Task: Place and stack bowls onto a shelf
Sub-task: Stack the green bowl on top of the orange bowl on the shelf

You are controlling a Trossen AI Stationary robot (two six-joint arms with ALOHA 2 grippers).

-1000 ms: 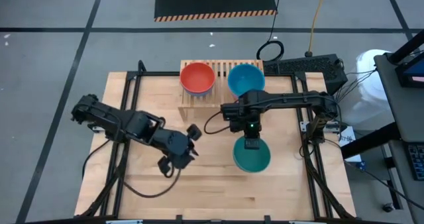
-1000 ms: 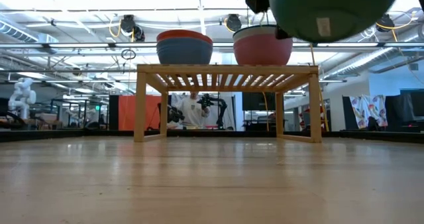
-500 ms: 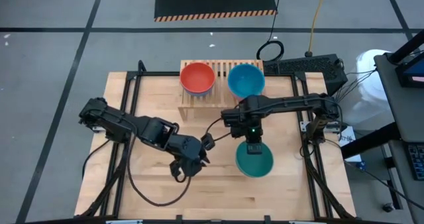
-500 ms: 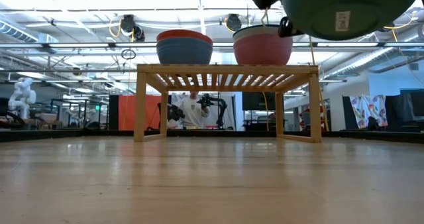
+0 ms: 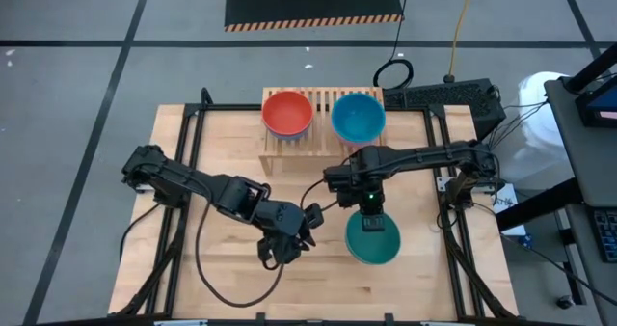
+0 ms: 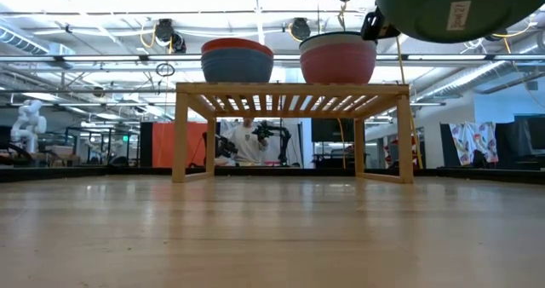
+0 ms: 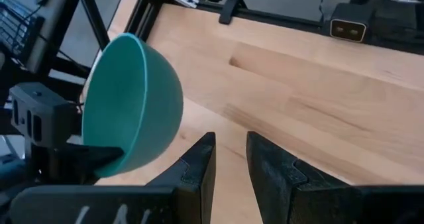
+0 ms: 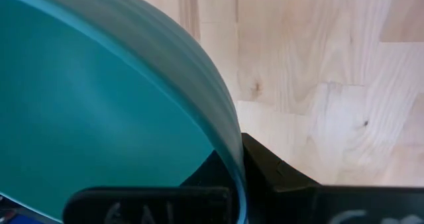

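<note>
The small round teal-green plastic bowl hangs clear of the flat light-wood tabletop, pinched at its rim by the right gripper, one dark finger outside the wall and the other inside. From above, its mouth faces up but tipped to one side, so its axis leans off upright, and it sits toward the table's near right part, well apart from the low light-wood slatted shelf at the far edge. The low view shows what the top view cannot: the bowl's rounded underside with a small pale sticker, raised higher than the shelf top, and two stacks there, a red bowl nested in a blue bowl on one side, and on the other a pink bowl with a white rim showing just above it. From above, only the red bowl and a second blue bowl show as the tops of those stacks. The left gripper hovers over mid-table, near the teal bowl's left side; its own wrist view shows its two dark fingers nearly closed with a narrow gap and nothing between them, and the teal bowl's side just beyond.
</note>
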